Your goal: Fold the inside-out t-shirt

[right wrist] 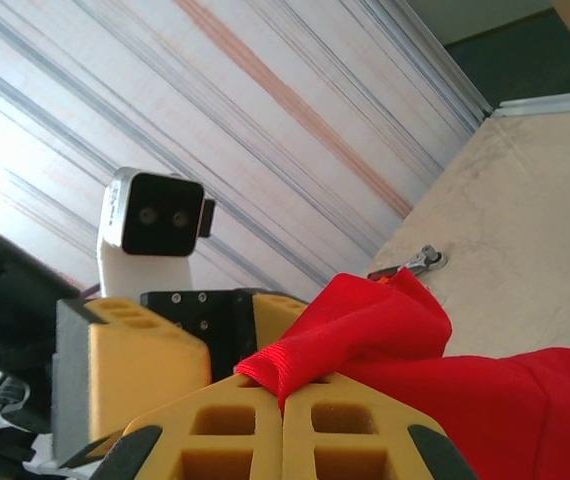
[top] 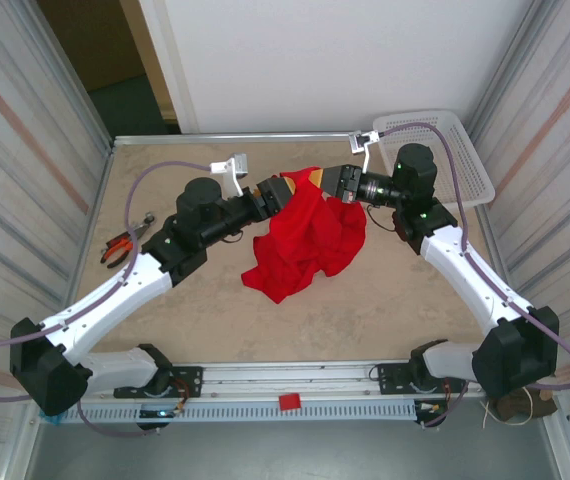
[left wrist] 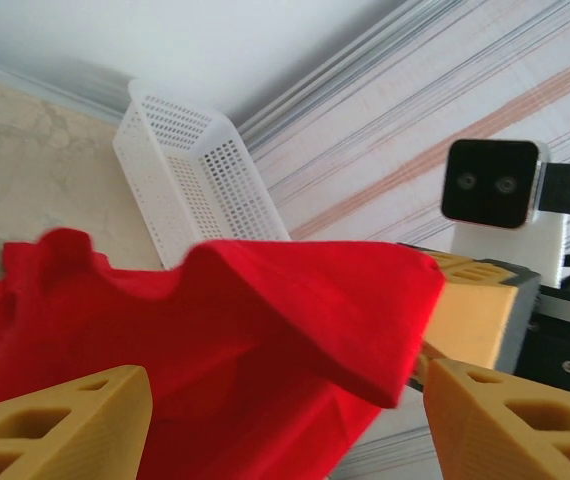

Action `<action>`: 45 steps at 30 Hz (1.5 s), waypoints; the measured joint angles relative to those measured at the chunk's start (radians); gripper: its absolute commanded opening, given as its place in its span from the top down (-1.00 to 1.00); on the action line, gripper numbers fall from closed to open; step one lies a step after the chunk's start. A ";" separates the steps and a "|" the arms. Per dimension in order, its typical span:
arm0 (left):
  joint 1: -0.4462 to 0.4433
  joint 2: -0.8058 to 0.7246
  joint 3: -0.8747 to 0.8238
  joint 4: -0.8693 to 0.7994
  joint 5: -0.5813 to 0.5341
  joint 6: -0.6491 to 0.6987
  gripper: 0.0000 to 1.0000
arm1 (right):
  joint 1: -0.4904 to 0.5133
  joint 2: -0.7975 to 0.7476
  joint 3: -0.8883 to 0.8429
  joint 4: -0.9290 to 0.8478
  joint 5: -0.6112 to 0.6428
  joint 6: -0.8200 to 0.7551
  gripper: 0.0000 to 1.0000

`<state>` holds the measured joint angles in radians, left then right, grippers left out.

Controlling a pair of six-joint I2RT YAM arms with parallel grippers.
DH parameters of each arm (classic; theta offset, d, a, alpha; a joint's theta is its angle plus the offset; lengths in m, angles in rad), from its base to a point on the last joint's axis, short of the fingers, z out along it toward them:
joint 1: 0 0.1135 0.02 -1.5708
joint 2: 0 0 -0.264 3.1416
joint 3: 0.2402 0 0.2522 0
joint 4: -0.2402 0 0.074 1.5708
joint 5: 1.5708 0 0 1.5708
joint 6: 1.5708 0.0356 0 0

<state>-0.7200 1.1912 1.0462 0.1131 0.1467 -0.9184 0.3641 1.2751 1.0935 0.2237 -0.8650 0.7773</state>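
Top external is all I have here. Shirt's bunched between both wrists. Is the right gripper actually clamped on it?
Observer: Yes. On the right wrist camera the right gripper is shut, with a stitched hem of the red t-shirt pinched between its fingertips.
Operator: And the left?
Observer: Left gripper is open. Its fingers stand well apart, and the cloth lies ahead of the gap, unclamped.
Operator: Any print up close?
Observer: Up close, the cloth at both grippers is plain red.
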 measured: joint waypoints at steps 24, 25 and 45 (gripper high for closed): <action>-0.005 0.158 0.086 0.103 -0.036 -0.127 0.05 | 0.000 0.001 -0.007 -0.008 0.001 0.000 1.00; -0.002 0.158 0.091 0.104 -0.036 -0.127 0.11 | 0.000 0.001 -0.010 -0.008 0.001 0.000 1.00; 0.100 0.187 0.385 0.048 0.174 -0.207 1.00 | -0.138 -0.031 -0.029 -0.126 0.106 -0.028 -0.24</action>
<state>-0.6205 1.3777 1.4311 0.1608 0.3210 -1.1255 0.2264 1.2442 1.0649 0.0982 -0.7589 0.7494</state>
